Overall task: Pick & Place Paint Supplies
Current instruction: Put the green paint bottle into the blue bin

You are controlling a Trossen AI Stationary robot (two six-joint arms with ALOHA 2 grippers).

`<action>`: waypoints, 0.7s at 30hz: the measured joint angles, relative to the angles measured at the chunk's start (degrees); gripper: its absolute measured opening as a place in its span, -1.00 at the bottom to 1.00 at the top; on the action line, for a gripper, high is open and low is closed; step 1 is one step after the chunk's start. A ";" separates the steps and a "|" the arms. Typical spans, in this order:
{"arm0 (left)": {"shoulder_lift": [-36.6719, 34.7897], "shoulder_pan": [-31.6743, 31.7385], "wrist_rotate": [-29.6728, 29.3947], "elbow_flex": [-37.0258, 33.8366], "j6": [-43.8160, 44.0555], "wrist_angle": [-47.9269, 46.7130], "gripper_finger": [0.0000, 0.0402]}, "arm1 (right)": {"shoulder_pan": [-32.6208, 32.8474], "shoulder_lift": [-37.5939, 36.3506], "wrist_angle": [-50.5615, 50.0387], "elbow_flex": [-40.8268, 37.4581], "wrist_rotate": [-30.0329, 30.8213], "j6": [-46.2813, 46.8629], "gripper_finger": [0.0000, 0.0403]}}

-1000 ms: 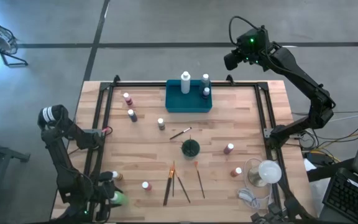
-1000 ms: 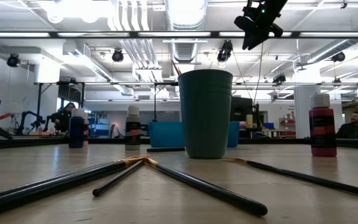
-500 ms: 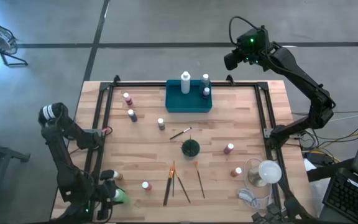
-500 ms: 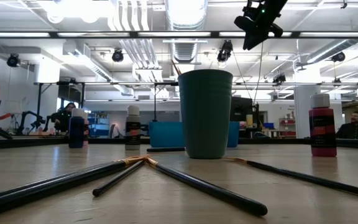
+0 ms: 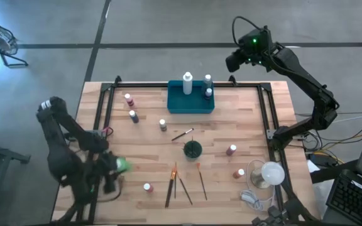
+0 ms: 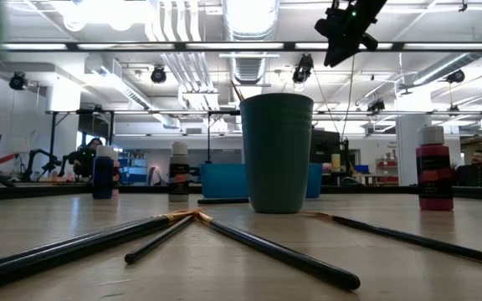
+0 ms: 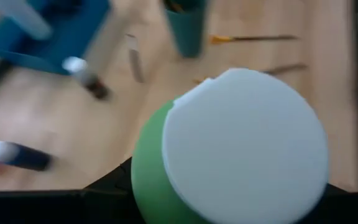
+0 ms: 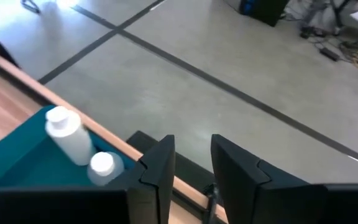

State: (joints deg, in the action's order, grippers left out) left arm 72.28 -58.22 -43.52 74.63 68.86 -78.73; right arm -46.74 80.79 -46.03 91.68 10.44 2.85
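Above the table's left, green bottle (image 5: 122,165) newly raised.

Green bottle (image 7: 229,149) held aloft; brushes (image 5: 180,183) on table.

Bright, even overhead light; ceiling strip lights (image 6: 249,17) blow out white in the low view. Desk (image 5: 231,119) evenly lit, shadows faint. Left arm (image 5: 68,150) smeared with motion blur. Left wrist view all soft; green bottle (image 7: 229,155) fills it, unfocused.
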 joint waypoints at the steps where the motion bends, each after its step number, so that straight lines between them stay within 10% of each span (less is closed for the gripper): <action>1: -0.56 2.60 -0.62 0.13 -2.03 -0.37 -0.03 | 0.01 0.00 -0.10 0.00 -0.19 0.00 -0.45; 11: -4.26 39.09 -2.24 0.02 -36.10 14.34 -0.04 | -2.22 0.00 -0.42 0.00 0.18 -0.25 -0.31; 21: -1.80 71.37 18.65 -0.09 -68.07 42.16 -0.05 | -5.38 0.00 -3.20 0.00 0.19 -0.31 -0.21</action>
State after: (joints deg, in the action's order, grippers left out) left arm 70.48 13.14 -24.87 74.54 0.79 -36.57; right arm -52.12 80.79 -49.23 91.68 10.63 2.53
